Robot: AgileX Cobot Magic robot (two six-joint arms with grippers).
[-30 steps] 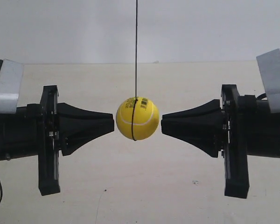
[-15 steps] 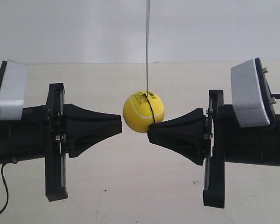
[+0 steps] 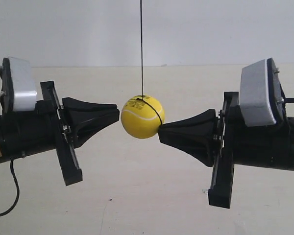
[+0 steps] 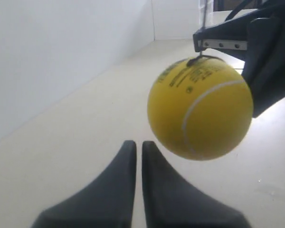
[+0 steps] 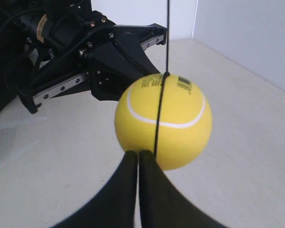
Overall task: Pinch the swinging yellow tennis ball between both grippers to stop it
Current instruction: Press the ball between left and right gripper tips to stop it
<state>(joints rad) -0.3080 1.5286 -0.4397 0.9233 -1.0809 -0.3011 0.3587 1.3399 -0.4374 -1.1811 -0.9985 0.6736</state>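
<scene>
The yellow tennis ball point(image 3: 142, 116) hangs on a thin black string point(image 3: 141, 49) between the two black grippers. My left gripper point(image 3: 117, 115), tilted tip-up at the exterior view's left, is shut, with its tip a sliver short of the ball's side. In the left wrist view the ball point(image 4: 199, 109) floats beyond the shut left gripper point(image 4: 138, 143) and to one side of it. My right gripper point(image 3: 160, 131) is shut too, its tip pressed against the ball's lower side. The right wrist view shows the ball point(image 5: 164, 121) resting on the right gripper's tip point(image 5: 138, 153).
A pale tabletop point(image 3: 147, 196) runs beneath both arms to a white wall point(image 3: 210, 29) behind. A black cable point(image 3: 12, 196) loops down from the arm at the exterior view's left.
The ball swung back toward the left gripper. The left arm tilted its tip upward and shifted sideways. The right gripper hardly moved and now touches the ball.
</scene>
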